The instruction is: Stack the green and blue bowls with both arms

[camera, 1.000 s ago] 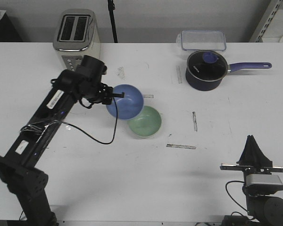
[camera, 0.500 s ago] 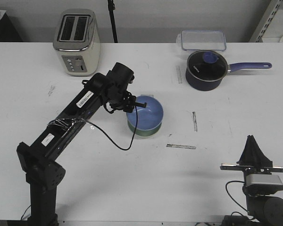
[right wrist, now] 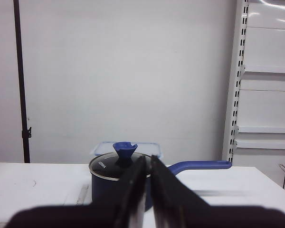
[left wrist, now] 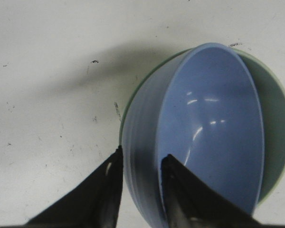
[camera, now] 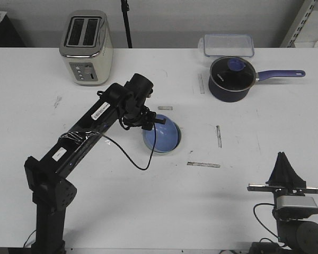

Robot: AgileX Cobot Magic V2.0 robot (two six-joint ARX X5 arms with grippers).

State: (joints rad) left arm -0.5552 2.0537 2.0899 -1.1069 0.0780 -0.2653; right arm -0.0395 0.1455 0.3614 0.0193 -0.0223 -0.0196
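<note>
Left pincer [left wrist: 138,190] is opening on the blue bowl's [camera: 162,135] rim. The bowl has dropped from a second ago and now sits tilted inside the green bowl [left wrist: 274,128]. Stack effectively formed; release under way. Right pincer [right wrist: 147,185] closed, empty, parked well apart.

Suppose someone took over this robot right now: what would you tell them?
Left gripper: opening on the blue bowl's rim, one finger inside, one outside.
Right gripper: shut, empty, parked at the table's near right.
Blue bowl sits tilted inside the green bowl, mid-table.
Done: blue bowl is in the green one.
Left: finish releasing and pull the left arm away.
</note>
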